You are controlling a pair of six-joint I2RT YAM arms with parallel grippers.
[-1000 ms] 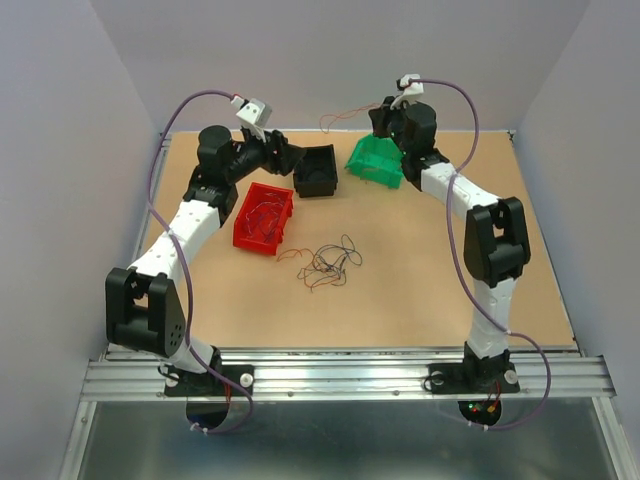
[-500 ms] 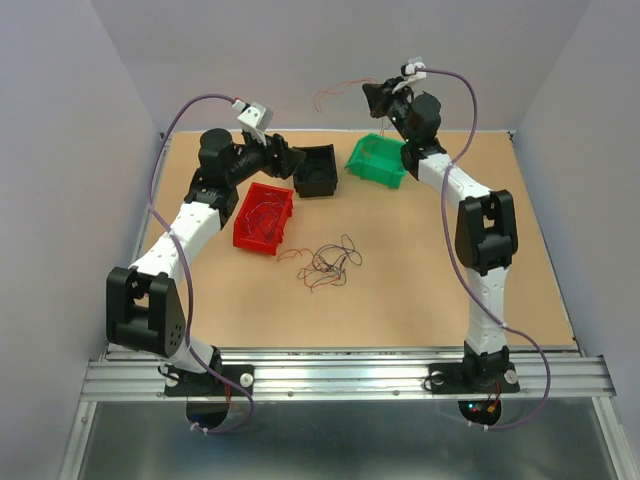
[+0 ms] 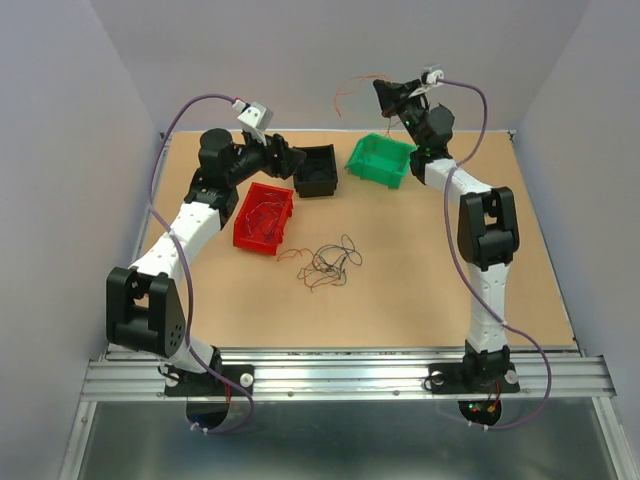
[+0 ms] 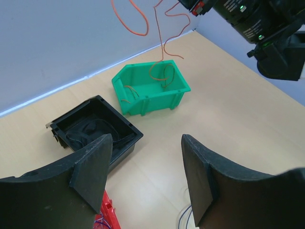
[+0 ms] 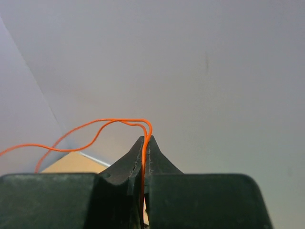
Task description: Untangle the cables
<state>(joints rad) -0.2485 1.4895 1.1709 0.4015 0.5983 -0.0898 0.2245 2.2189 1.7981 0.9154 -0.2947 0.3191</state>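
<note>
Tabletop (image 3: 420,290): 3 bins (image 3: 252,243), 1 cable tangle (image 3: 328,262); right gripper (image 5: 144,141) pinches orange wire (image 5: 95,130).

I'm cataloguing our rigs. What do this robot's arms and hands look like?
The left arm and right arm match: white links, chunky black joint housings, black bases on an aluminium rail. A lavender cable loops along each. The left hand and right hand are black, each with two wedge-shaped fingers.

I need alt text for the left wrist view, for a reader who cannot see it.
Thin orange wires hang from the shut right gripper over a green bin that holds more wire. A black bin stands beside it on the tan table, and the open left gripper frames the foreground.
</note>
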